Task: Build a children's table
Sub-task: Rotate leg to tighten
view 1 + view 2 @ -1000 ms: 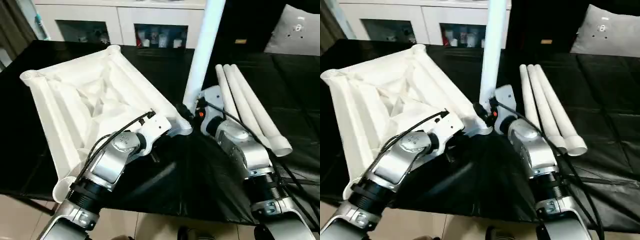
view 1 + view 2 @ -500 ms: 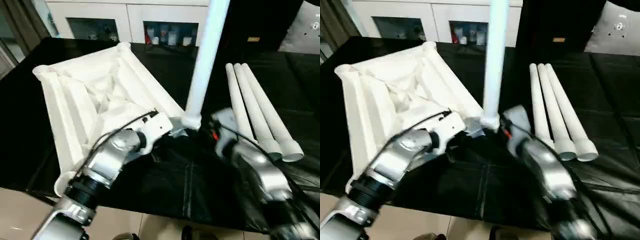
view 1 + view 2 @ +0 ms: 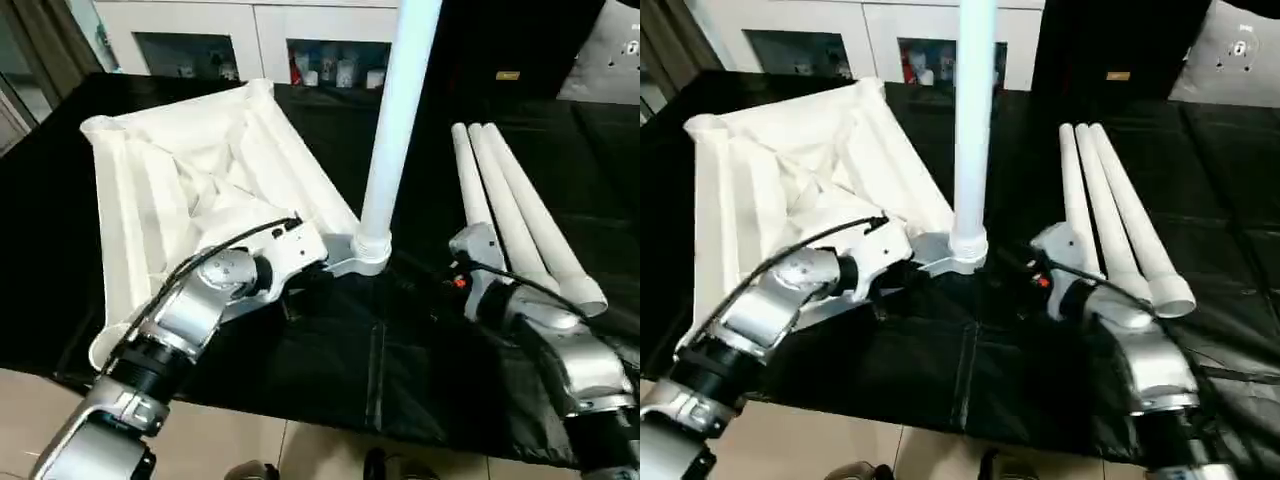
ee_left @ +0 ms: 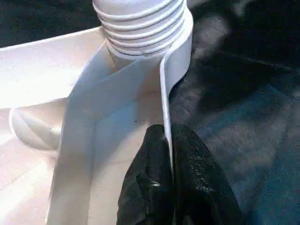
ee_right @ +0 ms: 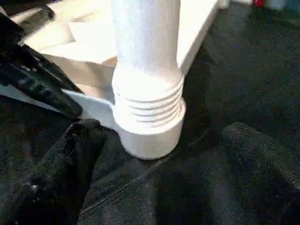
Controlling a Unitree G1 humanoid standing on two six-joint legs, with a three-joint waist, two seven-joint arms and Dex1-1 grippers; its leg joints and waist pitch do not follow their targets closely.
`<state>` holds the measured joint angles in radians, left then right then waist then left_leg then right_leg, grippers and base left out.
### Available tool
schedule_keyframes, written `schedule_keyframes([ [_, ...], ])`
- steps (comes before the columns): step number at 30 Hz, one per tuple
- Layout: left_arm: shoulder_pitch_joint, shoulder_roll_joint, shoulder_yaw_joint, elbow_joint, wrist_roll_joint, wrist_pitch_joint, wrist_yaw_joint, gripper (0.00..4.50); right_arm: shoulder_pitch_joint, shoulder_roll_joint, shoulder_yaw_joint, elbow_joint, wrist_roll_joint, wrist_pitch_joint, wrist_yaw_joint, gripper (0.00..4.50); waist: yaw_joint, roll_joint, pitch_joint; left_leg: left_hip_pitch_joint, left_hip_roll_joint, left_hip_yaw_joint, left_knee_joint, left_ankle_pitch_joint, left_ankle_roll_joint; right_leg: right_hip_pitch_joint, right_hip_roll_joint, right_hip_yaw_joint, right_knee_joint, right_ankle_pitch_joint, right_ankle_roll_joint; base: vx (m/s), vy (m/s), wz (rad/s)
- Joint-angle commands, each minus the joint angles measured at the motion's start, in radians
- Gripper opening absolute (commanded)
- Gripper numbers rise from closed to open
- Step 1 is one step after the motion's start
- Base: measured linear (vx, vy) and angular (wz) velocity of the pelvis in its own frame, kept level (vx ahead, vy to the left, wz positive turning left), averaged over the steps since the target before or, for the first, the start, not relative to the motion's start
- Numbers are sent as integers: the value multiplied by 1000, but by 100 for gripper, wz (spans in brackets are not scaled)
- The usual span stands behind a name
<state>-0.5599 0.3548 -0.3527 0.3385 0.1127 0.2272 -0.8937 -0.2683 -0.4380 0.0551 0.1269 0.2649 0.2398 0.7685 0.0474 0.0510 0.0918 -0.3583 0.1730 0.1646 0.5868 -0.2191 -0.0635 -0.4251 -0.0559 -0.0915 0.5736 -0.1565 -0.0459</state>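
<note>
Upturned table top [image 3: 190, 190] at left, one leg [image 3: 395, 120] upright in its near corner socket [image 3: 368, 250], three legs [image 3: 515, 215] lying at right.

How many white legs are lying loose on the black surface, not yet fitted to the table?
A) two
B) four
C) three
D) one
C: three loose legs lie side by side on the black surface, while a fourth leg stands upright in a corner socket.

No legible text, label, brand, number or sign anywhere in these views. A small orange-yellow tag [image 3: 507, 75] on the dark cabinet front, well beyond the right gripper [image 5: 159, 164], is too small to read; nothing printed on the white table parts.
</note>
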Motion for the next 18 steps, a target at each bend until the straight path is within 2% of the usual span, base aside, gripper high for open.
schedule_keyframes([
  [1,-8,32,-30,13,13,-59,-51,0,-1,-21,3,-33,13,-6,50,447,7,-6,-69,-7,50,-15,-52,-25,181,78,-89,56,-60,-187,-203,0,0,0],
  [2,-8,32,-30,14,12,-62,-54,0,-1,-23,3,-34,13,-6,52,447,9,-9,-70,-7,49,-15,-53,-34,176,79,-90,55,-61,-211,-195,0,0,0],
  [3,-13,56,-51,35,1,-164,-123,0,-5,-47,16,-49,17,-13,101,447,14,-9,-70,-8,47,-17,-52,-35,177,79,-90,54,-64,-228,-187,0,0,0],
  [7,-22,76,-75,57,6,-214,-176,0,-13,-75,47,-47,-5,-40,156,447,20,-8,-74,-1,53,-15,-52,-35,166,74,-90,57,-58,-218,-186,0,0,0],
  [9,-24,80,-84,57,5,-231,-196,0,-17,-81,60,-39,-14,-52,174,447,26,-6,-76,2,57,-15,-51,-27,162,73,-91,58,-53,-193,-201,0,0,0],
  [13,-24,84,-93,51,-3,-252,-232,0,-27,-84,76,-26,-12,-59,208,447,39,-6,-81,1,59,-15,-48,0,168,76,-93,59,-42,-133,-220,0,0,0],
  [16,-26,82,-96,50,-7,-262,-252,0,-38,-81,85,-18,-1,-53,238,413,43,-7,-81,-2,59,-16,-47,6,171,78,-94,59,-38,-112,-229,0,0,0],
  [18,-29,83,-103,56,-11,-287,-271,0,-47,-76,96,-8,0,-49,253,413,44,-9,-83,-2,58,-16,-45,7,172,79,-95,57,-37,-120,-228,0,0,0],
])
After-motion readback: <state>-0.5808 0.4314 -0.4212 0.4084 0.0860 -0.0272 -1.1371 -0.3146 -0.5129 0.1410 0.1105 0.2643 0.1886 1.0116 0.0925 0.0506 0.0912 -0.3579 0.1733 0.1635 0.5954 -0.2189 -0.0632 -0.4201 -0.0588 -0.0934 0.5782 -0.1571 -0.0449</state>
